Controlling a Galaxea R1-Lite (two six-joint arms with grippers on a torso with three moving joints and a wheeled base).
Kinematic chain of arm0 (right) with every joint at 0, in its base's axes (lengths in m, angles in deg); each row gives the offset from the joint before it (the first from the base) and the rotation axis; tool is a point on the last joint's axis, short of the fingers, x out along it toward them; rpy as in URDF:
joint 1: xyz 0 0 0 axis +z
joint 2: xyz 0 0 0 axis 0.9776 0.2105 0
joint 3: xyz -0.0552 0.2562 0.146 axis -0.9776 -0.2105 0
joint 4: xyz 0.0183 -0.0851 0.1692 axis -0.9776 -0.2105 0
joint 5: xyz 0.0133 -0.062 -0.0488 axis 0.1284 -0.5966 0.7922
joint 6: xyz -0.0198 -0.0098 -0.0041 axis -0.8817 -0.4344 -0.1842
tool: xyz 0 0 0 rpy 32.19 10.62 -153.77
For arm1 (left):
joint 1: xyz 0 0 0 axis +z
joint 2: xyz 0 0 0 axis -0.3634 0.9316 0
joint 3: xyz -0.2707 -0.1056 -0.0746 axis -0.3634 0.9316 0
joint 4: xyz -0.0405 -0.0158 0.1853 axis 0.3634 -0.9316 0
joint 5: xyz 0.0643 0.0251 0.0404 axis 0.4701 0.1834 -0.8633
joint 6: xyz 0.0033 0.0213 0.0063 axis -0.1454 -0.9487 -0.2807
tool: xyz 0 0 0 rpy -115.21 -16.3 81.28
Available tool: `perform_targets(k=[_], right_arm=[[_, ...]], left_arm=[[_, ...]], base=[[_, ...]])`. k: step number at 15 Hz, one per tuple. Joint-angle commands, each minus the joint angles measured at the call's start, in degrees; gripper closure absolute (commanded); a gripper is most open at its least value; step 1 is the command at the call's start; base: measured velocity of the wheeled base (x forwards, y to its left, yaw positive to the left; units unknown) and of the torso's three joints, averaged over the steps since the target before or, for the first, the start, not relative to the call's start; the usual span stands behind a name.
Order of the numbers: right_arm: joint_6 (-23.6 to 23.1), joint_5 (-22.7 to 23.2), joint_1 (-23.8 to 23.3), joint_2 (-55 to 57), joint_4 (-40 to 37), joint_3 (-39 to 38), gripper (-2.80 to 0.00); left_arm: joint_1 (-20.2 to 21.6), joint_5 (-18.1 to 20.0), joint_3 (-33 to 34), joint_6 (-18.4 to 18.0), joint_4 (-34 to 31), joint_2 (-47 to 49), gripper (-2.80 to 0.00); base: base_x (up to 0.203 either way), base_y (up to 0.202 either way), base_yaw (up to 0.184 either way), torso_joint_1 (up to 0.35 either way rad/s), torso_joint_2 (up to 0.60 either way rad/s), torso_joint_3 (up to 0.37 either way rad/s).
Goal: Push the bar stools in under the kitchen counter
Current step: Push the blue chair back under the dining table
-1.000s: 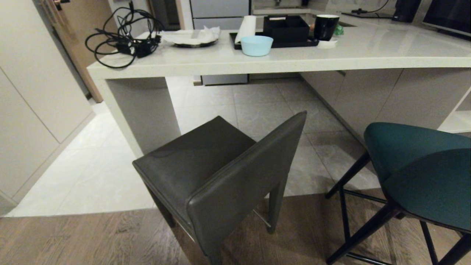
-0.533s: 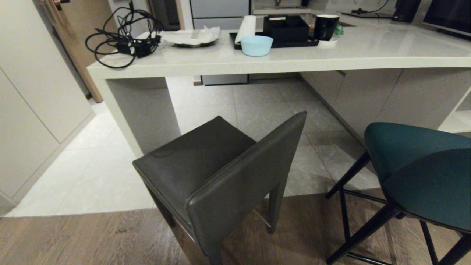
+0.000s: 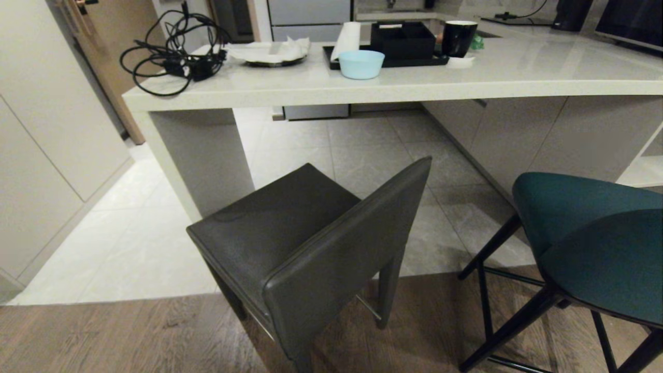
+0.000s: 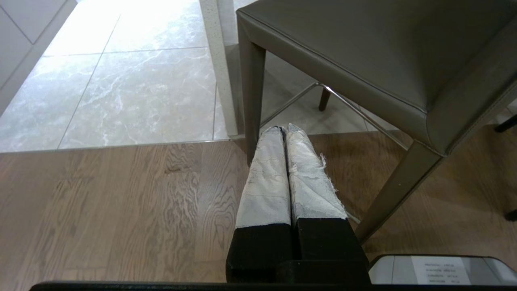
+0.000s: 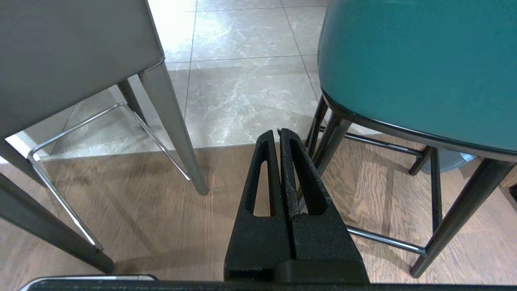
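both stools clear of the counter edge; both end effectors closed, empty.

We are seeing the teal stool running off the right and bottom edges of the head view, so parts of its backrest and black legs are going unseen. The grey stool is hiding one of its front legs behind its seat, and its base is being cut off at the bottom edge. The kitchen counter is continuing past the right edge. We are finding the printed label in the left wrist view too small to read.
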Motion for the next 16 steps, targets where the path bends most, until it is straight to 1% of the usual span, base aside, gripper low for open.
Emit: perform_targets(k=[1,4,14,16], right_arm=[[-0.01,0.0,0.01,0.0,0.07,-0.07,0.0],[-0.01,0.0,0.01,0.0,0.05,-0.07,0.0],[-0.01,0.0,0.0,0.0,0.14,-0.07,0.0],[-0.01,0.0,0.01,0.0,0.13,-0.07,0.0]], left_arm=[[-0.02,-0.41,-0.07,1.4,-0.06,0.02,0.0],[0.06,-0.74,-0.04,1.68,0.03,0.01,0.0],[0.06,-0.74,-0.04,1.75,0.03,0.0,0.0],[0.14,-0.65,-0.04,1.4,0.03,0.0,0.0]], base=[[0.0,0.0,0.0,0.0,0.0,0.0],[0.0,0.0,0.0,0.001,0.0,0.074],[0.0,0.0,0.0,0.003,0.0,0.192],[0.0,0.0,0.0,0.005,0.0,0.086]])
